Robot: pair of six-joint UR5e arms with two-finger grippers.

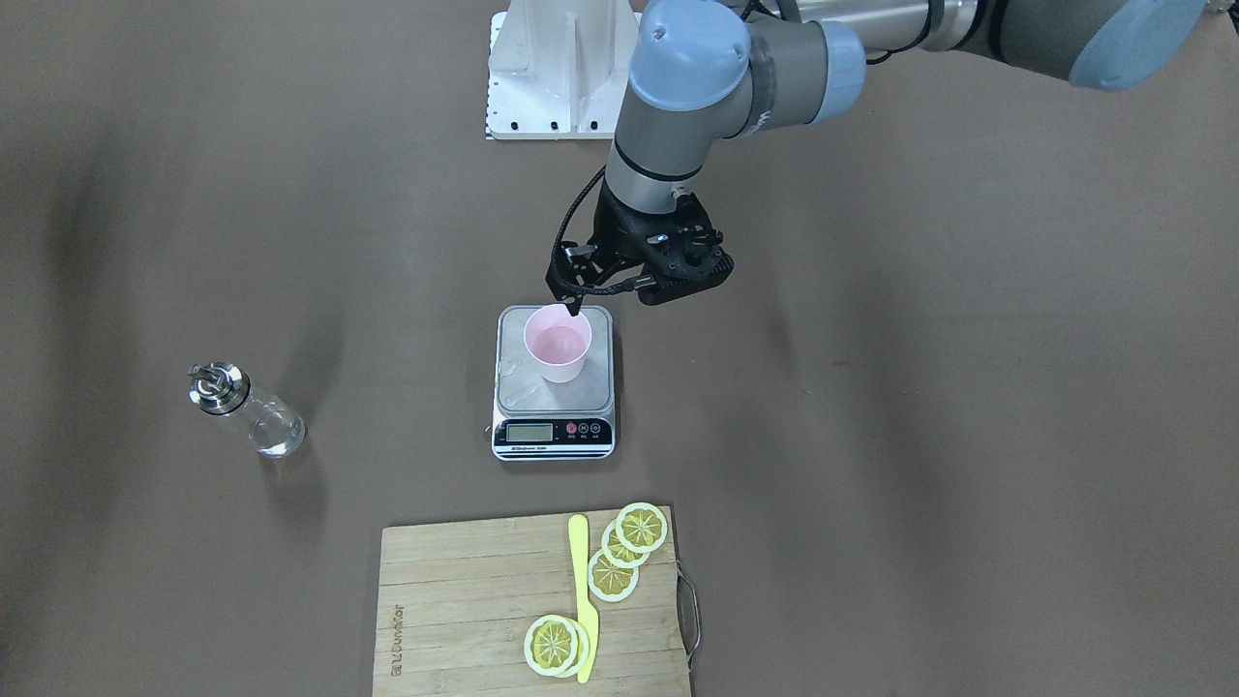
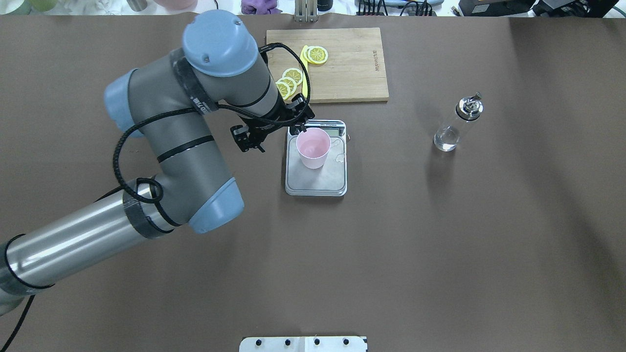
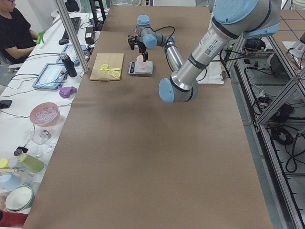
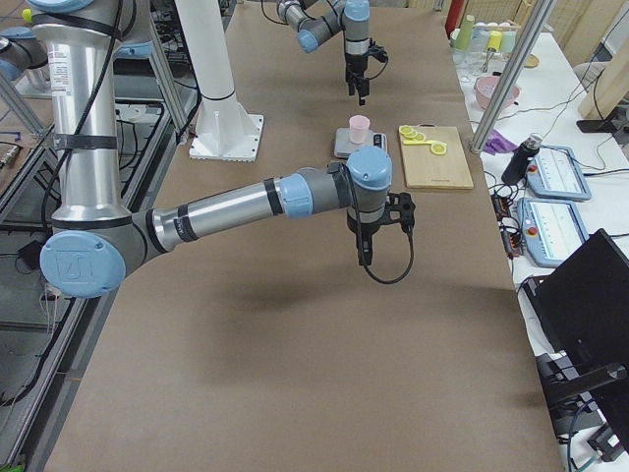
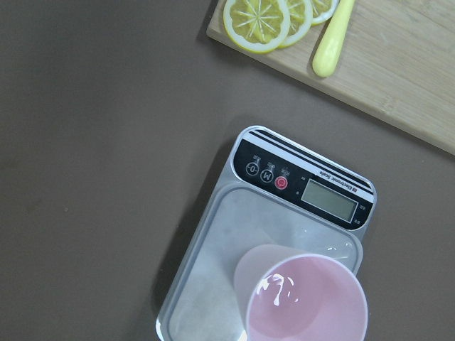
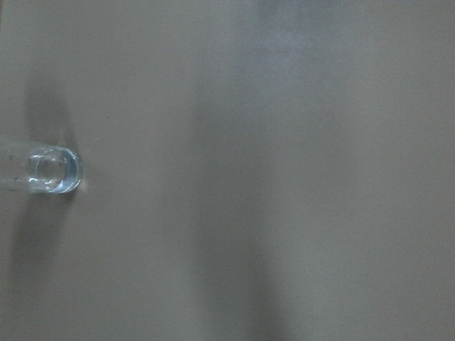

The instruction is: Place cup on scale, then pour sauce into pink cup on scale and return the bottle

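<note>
The pale pink cup (image 1: 558, 342) stands upright on the silver scale (image 1: 600, 387), toward the side away from its display. It also shows in the overhead view (image 2: 313, 147) and the left wrist view (image 5: 306, 298). My left gripper (image 1: 573, 302) hangs just above the cup's rim, apart from it, and looks open and empty. The clear glass bottle (image 1: 247, 411) with its metal pourer stands upright on the table, far from the scale; the overhead view (image 2: 457, 122) shows it too. My right gripper (image 4: 362, 251) points down over bare table, empty; I cannot tell whether it is open or closed.
A wooden cutting board (image 1: 465, 600) with lemon slices (image 1: 629, 547) and a yellow knife (image 1: 584, 600) lies beyond the scale's display side. The white arm mount (image 1: 552, 77) sits at the table's robot edge. Brown table surface lies between scale and bottle.
</note>
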